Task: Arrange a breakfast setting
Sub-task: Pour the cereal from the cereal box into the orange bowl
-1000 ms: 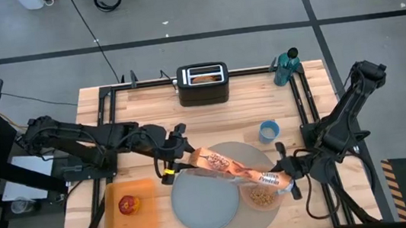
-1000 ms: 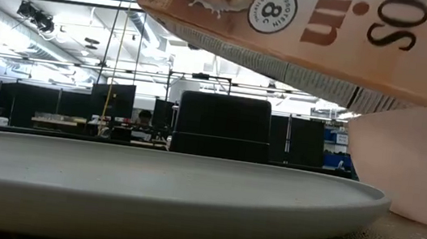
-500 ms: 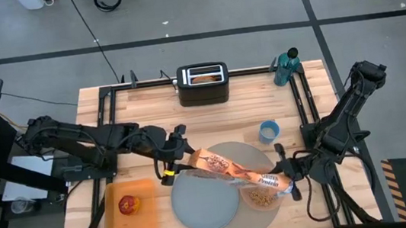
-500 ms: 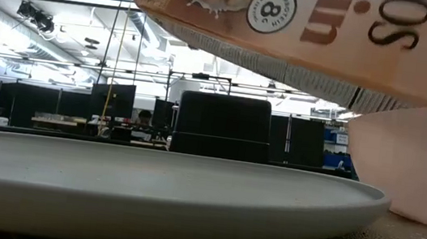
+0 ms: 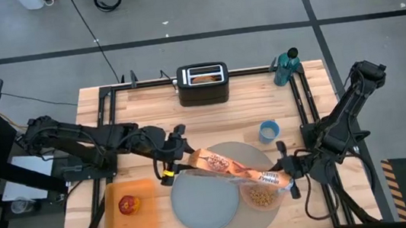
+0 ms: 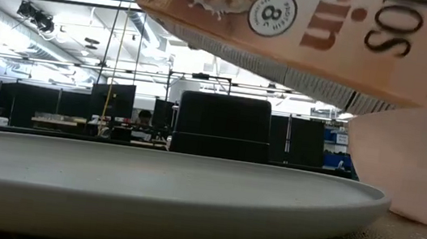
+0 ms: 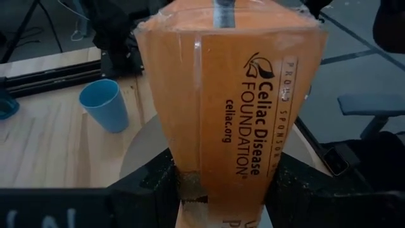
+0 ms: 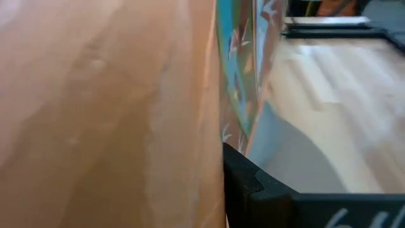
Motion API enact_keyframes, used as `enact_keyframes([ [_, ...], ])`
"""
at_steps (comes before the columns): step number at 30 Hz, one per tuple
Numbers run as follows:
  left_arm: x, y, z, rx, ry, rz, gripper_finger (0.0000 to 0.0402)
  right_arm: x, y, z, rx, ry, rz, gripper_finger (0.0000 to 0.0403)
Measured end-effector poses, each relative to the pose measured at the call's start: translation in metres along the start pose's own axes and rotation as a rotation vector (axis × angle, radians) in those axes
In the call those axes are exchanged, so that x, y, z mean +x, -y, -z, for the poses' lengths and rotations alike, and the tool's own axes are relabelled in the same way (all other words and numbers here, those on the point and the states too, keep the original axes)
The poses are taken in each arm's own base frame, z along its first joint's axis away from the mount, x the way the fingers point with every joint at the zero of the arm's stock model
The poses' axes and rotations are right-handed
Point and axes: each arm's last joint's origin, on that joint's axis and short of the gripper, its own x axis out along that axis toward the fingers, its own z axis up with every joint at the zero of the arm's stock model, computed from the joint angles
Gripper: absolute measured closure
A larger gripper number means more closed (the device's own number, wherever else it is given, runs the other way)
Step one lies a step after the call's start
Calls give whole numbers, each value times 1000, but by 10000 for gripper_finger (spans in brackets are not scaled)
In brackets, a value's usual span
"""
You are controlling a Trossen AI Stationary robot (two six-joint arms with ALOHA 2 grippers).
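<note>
We hold the cereal box (image 5: 228, 169) two-handed: left hand (image 5: 169, 166) clamped on its base, right hand (image 5: 287, 175) closed on its mouth end. Long axis slopes down toward the pink bowl (image 5: 259, 197), mouth just above it; brown cereal pieces (image 5: 258, 196) inside.

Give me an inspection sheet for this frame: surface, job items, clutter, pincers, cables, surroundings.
Surface: wooden table in a black frame.
Job's things: round placemat; grey plate; pink bowl holding brown cereal pieces; red apple on the orange board; bagel half in the black toaster. Spoon: nothing seen.
Clutter: cereal box tilted over the bowl; blue cup; teal bottle.
Grippers: left pincer part open around the box's upper end; right pincer shut on its lower end.
Cables: black cable on the floor.
Surroundings: grey floor; dark monitors behind, in the low view.
</note>
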Motion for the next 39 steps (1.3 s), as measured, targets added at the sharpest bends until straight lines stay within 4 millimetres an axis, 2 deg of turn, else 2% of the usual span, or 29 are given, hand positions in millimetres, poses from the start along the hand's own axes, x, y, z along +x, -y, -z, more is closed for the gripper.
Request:
enact_keyframes([
  [2, 0, 0, 0, 0, 0, 6, 214, 2, -3, -1, -30, -6, -39, 392],
  [5, 0, 0, 0, 0, 2, -4, 214, -3, 3, -1, -16, 8, 34, 392],
  [8, 0, 0, -1, 0, 5, 7, 214, 0, -3, -4, -40, 15, -53, 392],
  [11, 0, 0, 0, 0, -1, -2, 214, -2, 3, -1, -26, 6, 34, 392],
  [14, 0, 0, 0, 0, -2, 4, 214, 1, 0, -1, -28, -9, -26, 392],
  [17, 1, 0, 1, 0, -5, -3, 214, -3, 6, 0, -20, -9, 51, 395],
  [20, 0, 0, 0, -2, 1, 5, 214, 0, 0, -3, -24, 5, -27, 398],
  [23, 1, 0, 1, -3, -7, 0, 214, -1, 3, -2, -21, 5, 20, 398],
  [27, 0, 0, 0, 4, -4, 8, 214, 6, -3, -1, -61, -7, -46, 398],
  [29, 1, 0, 0, 14, 7, -1, 214, 3, 2, 1, -51, -11, 30, 398],
  [33, 0, 0, -3, 37, 32, 9, 214, 2, -2, -2, -46, 11, -20, 397],
  [39, -2, -3, -9, 60, 95, 30, 224, -12, -1, -12, -61, 67, -13, 396],
])
